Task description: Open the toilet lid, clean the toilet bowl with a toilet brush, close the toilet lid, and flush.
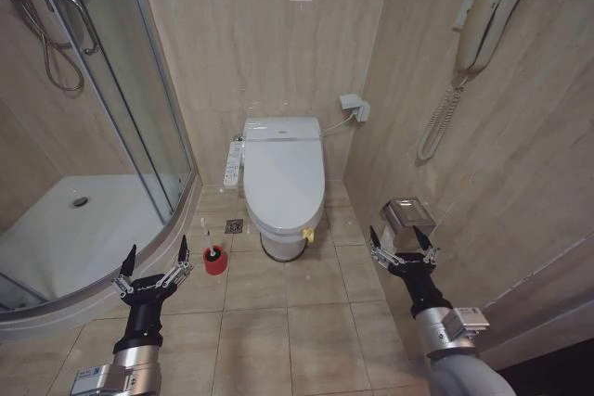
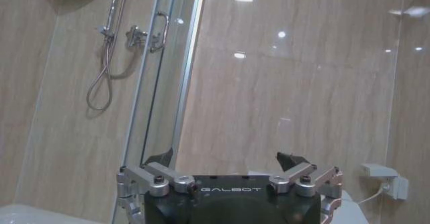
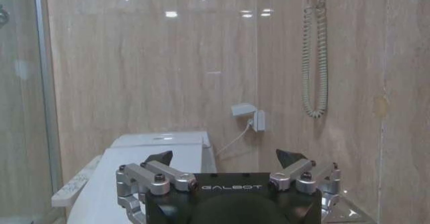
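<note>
Left claw (image 1: 155,262) low in the lower left of the head frame, spread wide and empty, raised off the floor tiles (image 1: 288,322) rather than reaching. Poised just short of the toilet brush (image 1: 214,258), which stands upright in its small red holder at lower centre-left, between the shower tray (image 1: 83,238) and the foot of the toilet; probably parked there to stay within easy reach of the bowl. Right claw (image 1: 402,246) in the lower right of the head frame, likewise wide and empty, hovering just in front of the metal paper holder (image 1: 408,213) on the side wall. Both held level and symmetrical, apparently a ready posture with nothing yet gripped.

Further out, toilet lid (image 1: 284,178) at frame centre, lying flat and closed over the toilet bowl (image 1: 283,246), so the bowl's inside hidden; a yellow strap (image 1: 307,234) at the lid's front edge, seemingly fitted as a pull tab for lifting. White control panel (image 1: 233,163) along the bowl's side nearest the shower. Same closed lid seen beyond the right claw (image 3: 224,159) in the right wrist frame, lower left. Left claw (image 2: 225,162) in its own wrist frame facing wall and shower glass (image 2: 161,83). Wall phone (image 1: 483,25) with coiled cord at upper right, clear of the work.

Judged stage: opening step not yet begun.
</note>
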{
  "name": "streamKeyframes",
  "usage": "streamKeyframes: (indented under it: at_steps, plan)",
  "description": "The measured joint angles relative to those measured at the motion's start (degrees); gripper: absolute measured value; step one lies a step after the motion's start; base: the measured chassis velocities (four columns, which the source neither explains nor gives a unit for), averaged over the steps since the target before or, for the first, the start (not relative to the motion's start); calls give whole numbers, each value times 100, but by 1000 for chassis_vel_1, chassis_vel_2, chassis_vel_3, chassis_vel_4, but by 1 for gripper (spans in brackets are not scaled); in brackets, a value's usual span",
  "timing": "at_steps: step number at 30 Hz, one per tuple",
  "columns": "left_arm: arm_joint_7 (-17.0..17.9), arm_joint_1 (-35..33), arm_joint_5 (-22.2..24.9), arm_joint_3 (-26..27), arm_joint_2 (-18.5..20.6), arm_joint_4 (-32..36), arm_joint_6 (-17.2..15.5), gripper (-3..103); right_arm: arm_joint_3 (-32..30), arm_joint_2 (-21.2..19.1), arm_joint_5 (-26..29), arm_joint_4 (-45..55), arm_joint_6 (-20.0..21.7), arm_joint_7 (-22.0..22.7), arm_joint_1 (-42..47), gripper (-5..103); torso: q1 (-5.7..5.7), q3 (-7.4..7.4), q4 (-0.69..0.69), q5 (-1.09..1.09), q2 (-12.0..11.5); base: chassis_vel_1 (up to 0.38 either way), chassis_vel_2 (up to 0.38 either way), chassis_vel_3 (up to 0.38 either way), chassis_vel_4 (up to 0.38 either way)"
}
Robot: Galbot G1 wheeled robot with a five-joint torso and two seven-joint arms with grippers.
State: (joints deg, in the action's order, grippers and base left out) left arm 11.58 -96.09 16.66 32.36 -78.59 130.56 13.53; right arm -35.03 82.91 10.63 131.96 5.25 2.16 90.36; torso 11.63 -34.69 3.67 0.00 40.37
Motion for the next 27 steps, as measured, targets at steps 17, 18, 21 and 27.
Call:
streamKeyframes:
  at_steps: [17, 18, 21, 27]
  plan:
    - [0, 0, 0, 0, 0, 0, 0, 100, -5, 50, 17, 13, -174, 26, 71, 100, 0, 0, 0, 0, 0, 0, 0, 0, 0]
    - [0, 0, 0, 0, 0, 0, 0, 100, -5, 50, 17, 13, -174, 26, 71, 100, 0, 0, 0, 0, 0, 0, 0, 0, 0]
    - [0, 0, 0, 0, 0, 0, 0, 100, -6, 49, 76, 13, -189, 39, 70, 100, -2, 0, 0, 0, 0, 0, 0, 0, 0]
    - [0, -1, 0, 0, 0, 0, 0, 100, 6, 66, 118, 38, -209, 36, 74, 100, -3, 1, 0, 1, 0, -91, 83, 94, -71]
